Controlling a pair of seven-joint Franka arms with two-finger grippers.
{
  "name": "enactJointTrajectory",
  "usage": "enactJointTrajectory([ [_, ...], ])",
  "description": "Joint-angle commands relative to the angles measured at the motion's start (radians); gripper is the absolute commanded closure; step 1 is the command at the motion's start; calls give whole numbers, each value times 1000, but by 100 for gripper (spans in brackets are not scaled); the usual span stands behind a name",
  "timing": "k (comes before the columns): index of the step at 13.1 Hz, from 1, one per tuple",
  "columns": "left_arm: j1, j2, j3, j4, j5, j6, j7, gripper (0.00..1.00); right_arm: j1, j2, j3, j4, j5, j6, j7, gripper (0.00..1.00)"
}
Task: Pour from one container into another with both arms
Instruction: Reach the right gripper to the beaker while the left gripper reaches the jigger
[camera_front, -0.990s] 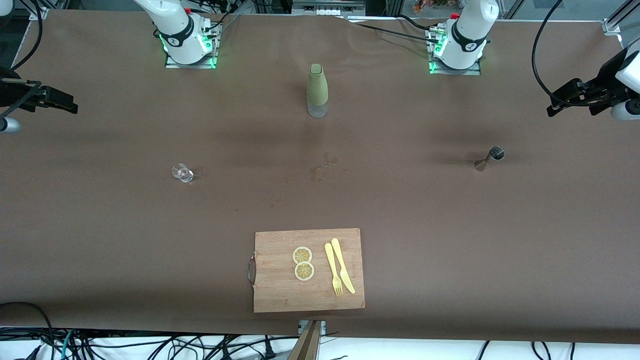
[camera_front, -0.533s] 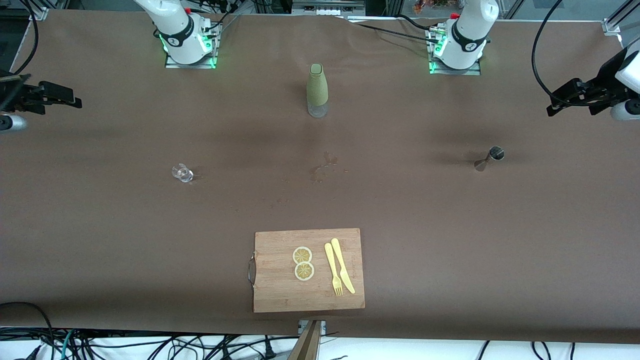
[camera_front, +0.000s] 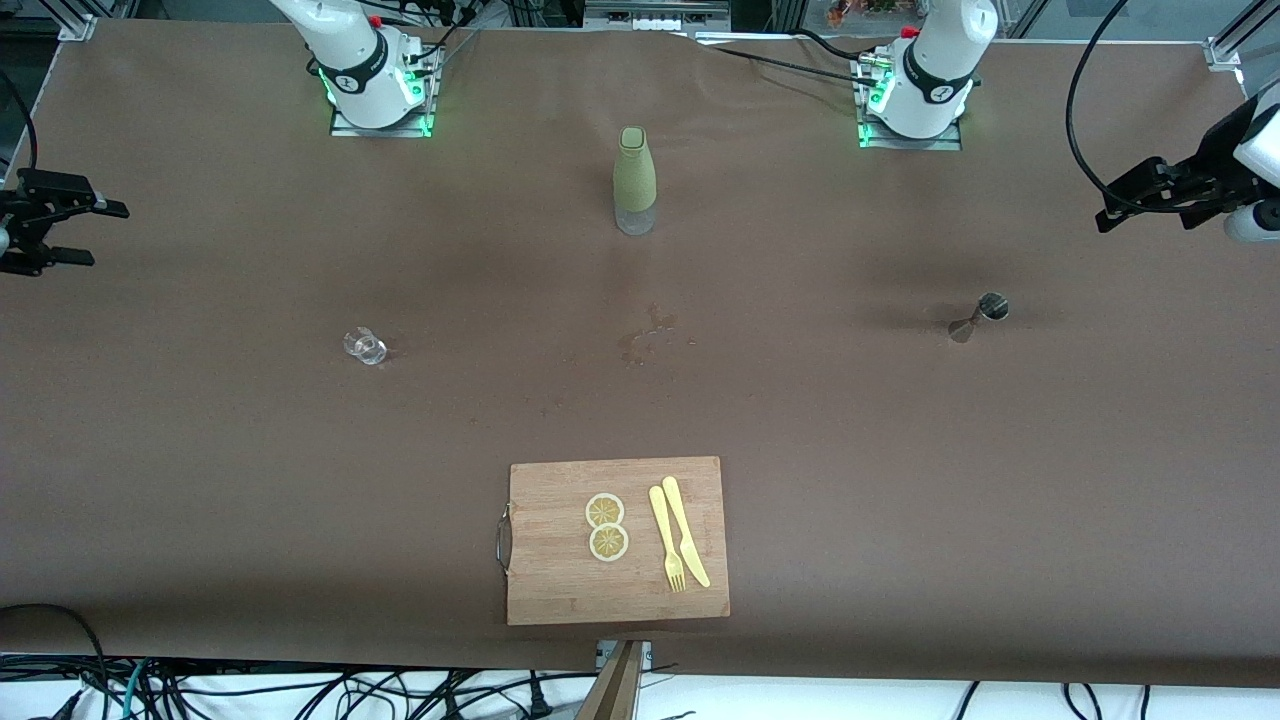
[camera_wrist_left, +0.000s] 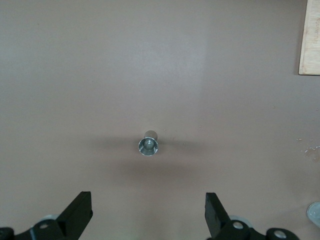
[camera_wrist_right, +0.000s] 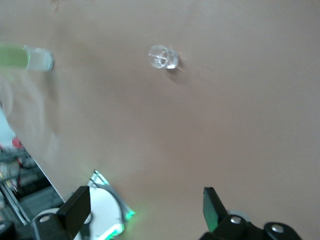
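A small clear glass (camera_front: 365, 346) (camera_wrist_right: 162, 56) stands toward the right arm's end of the table. A metal jigger (camera_front: 980, 315) (camera_wrist_left: 148, 144) stands toward the left arm's end. Between the two bases stands a green-sleeved bottle (camera_front: 635, 180) (camera_wrist_right: 25, 56). My right gripper (camera_front: 108, 236) (camera_wrist_right: 145, 207) hangs open and empty over the table's edge at its own end. My left gripper (camera_front: 1110, 205) (camera_wrist_left: 148, 210) hangs open and empty over its end, high above the jigger.
A wooden cutting board (camera_front: 560, 580) (camera_wrist_left: 310, 40) lies near the front edge, carrying two lemon slices (camera_front: 606, 526), a yellow fork (camera_front: 666, 540) and a knife (camera_front: 686, 530). The right arm's base (camera_front: 375, 95) (camera_wrist_right: 105, 205) and the left arm's base (camera_front: 915, 100) stand at the back.
My right gripper has drawn back toward the table's edge and turned, its two fingers now showing apart. The left gripper has barely shifted. Nothing on the table has moved.
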Motion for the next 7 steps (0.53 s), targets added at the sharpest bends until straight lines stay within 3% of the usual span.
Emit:
enactJointTrajectory([
  [1,17,20,4,9,26,-14,59,0,-20,33,3,-10,92,21,-213,0],
  [7,101,62,32,-10,18,31,377,0,-42,117,3,-107,283,126,-767,0],
])
